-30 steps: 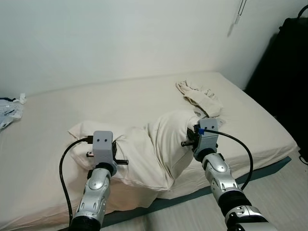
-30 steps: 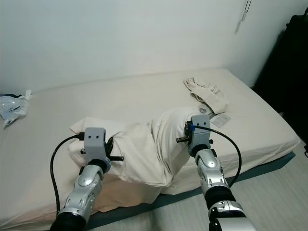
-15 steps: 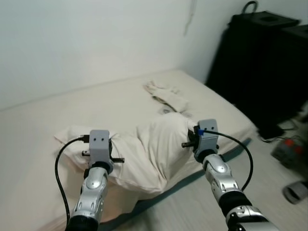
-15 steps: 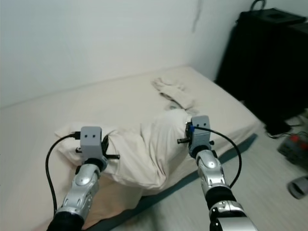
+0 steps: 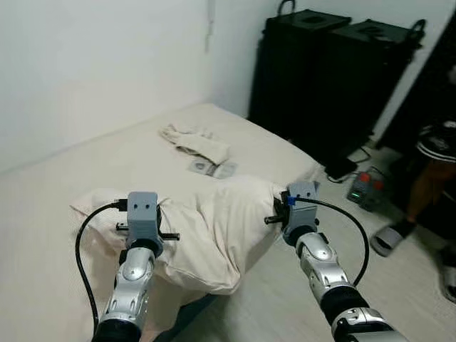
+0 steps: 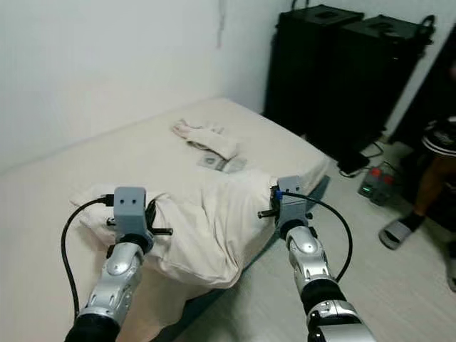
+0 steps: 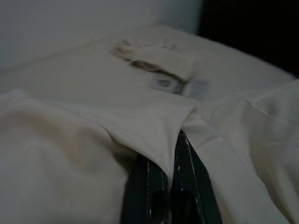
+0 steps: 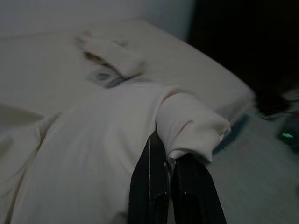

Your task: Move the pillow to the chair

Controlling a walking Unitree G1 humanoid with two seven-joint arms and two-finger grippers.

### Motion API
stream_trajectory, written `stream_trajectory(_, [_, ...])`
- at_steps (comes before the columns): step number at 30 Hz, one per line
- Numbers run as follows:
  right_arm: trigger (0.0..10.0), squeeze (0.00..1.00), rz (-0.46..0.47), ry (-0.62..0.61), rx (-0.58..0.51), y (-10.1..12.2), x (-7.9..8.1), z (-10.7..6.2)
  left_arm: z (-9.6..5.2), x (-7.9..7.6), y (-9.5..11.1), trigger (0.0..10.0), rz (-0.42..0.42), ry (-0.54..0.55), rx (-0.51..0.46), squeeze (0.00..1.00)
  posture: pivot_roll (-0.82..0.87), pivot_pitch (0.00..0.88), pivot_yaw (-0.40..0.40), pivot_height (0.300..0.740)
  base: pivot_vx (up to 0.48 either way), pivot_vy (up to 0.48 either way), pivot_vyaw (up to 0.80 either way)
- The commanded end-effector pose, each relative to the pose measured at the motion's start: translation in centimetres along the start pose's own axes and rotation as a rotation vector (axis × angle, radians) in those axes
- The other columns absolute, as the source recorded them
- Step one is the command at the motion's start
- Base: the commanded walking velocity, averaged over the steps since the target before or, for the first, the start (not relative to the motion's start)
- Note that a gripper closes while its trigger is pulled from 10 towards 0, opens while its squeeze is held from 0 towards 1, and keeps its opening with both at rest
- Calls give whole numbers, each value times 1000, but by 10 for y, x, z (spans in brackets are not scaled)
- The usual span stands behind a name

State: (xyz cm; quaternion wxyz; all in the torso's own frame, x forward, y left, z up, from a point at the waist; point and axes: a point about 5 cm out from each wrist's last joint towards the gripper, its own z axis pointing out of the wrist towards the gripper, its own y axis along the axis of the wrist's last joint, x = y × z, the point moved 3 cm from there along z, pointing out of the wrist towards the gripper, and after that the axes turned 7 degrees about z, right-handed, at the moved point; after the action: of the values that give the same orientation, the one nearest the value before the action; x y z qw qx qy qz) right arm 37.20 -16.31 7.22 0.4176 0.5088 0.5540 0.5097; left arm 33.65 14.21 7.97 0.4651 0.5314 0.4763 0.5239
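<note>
While two end effectors, left end effector [image 7: 166,179] and right end effector [image 8: 170,179], pinch it, one pillow [image 5: 214,228] hangs.

Showing two silver, segmented arms of rounded metal links, each ending in a boxy grey wrist housing with two small dark screw dots on its face and a thin black pin sticking out sideways. Trailing a black cable in a loop from each housing, with a small blue tag sitting on the right one. Carrying on the left pincer [image 7: 170,186] and right pincer [image 8: 170,186] two long, flat black fingers with pale edge lines.
</note>
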Motion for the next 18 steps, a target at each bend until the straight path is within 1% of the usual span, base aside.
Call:
stream_trajectory(1, [10000, 0, -16, 34, -16, 6, 10, 4, 0, 0, 7, 10000, 7, -5, -42, 0, 25, 26, -35, 740, 0, 0, -800])
stream_trajectory(9, [10000, 0, -19, 37, -12, 6, 13, 5, -1, 3, 6, 10000, 3, 6, -34, 0, 29, 29, -37, 740, 0, 0, -800])
stream_trajectory(18, [10000, 0, -18, 30, -3, 5, 11, 6, -1, 4, 5, 10000, 2, 10, -29, 0, 32, 27, -39, 740, 0, 0, -800])
